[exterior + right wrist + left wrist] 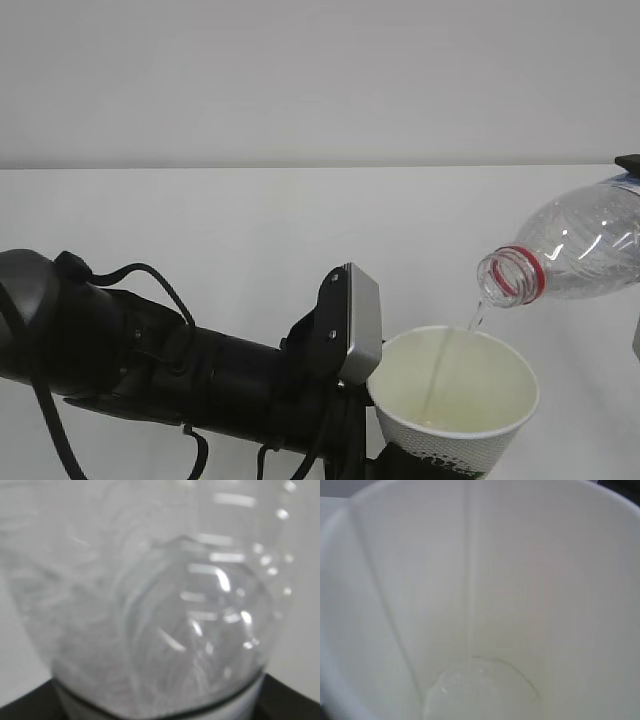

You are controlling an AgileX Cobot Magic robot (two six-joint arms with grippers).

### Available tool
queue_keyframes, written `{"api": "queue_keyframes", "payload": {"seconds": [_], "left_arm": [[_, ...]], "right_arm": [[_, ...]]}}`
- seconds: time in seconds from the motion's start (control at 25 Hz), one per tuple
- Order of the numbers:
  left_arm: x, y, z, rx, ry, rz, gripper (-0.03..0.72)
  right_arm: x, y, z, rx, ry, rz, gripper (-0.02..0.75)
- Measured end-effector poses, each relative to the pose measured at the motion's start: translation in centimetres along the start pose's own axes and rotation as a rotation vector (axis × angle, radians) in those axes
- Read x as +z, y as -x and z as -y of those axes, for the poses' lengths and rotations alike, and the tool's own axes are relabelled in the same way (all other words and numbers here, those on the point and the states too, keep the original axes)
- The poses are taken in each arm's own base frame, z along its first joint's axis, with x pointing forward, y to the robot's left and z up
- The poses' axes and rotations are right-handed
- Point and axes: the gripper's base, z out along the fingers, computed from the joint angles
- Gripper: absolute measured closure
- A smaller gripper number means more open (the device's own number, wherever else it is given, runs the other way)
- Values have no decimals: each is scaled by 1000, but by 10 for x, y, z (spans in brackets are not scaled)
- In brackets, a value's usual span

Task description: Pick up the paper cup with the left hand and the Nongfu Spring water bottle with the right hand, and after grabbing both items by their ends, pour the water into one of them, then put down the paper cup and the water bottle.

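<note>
At the near edge, your left hand (200,385) carries the paper cup (455,400), though its fingers are partly hidden below frame. Just beyond, water (440,375) streams from the tilted Nongfu Spring water bottle (565,250); tilt further and it may overshoot the rim. At far right, your right hand (628,163) is cut off, its grip on the bottle's body only partly seen.
</note>
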Motion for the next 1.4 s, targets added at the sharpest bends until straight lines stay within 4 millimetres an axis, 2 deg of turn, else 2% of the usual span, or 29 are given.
{"api": "queue_keyframes", "payload": {"seconds": [1.4], "left_arm": [[0,0,0,0,0,0,185]], "right_arm": [[0,1,3,-20,-29,12,302]]}}
